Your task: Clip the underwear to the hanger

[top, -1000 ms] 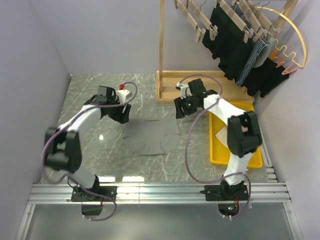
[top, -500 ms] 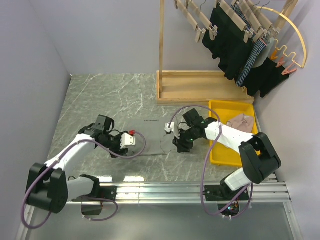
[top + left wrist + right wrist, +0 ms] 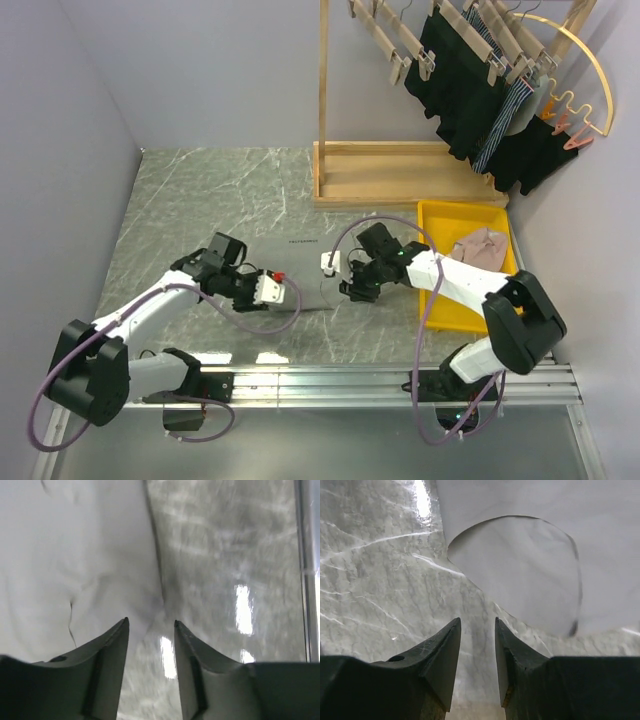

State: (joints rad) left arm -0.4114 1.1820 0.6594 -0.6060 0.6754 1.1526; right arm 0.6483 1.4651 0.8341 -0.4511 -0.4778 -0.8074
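Note:
The underwear (image 3: 305,262), light grey, lies flat on the marble table between my two grippers. My left gripper (image 3: 285,293) is low at its near-left edge. In the left wrist view the underwear (image 3: 75,555) fills the upper left, and its edge runs down to just ahead of my open left gripper (image 3: 150,625). My right gripper (image 3: 350,288) is at the near-right edge. The right wrist view shows a rounded leg opening of the underwear (image 3: 520,570) beyond my open right gripper (image 3: 477,622), with bare table between the fingers. The hanger (image 3: 388,38) hangs on the rack at the back.
A wooden rack base (image 3: 400,175) stands behind the underwear. Black garments (image 3: 470,90) and a yellow hoop hanger (image 3: 590,70) hang at the back right. A yellow tray (image 3: 462,212) on the right holds a beige-pink garment (image 3: 482,245). A metal rail (image 3: 320,380) runs along the near edge.
Both arms have swung from the far corners of the underwear to its near edge and come down low. Both pairs of fingers have narrowed.

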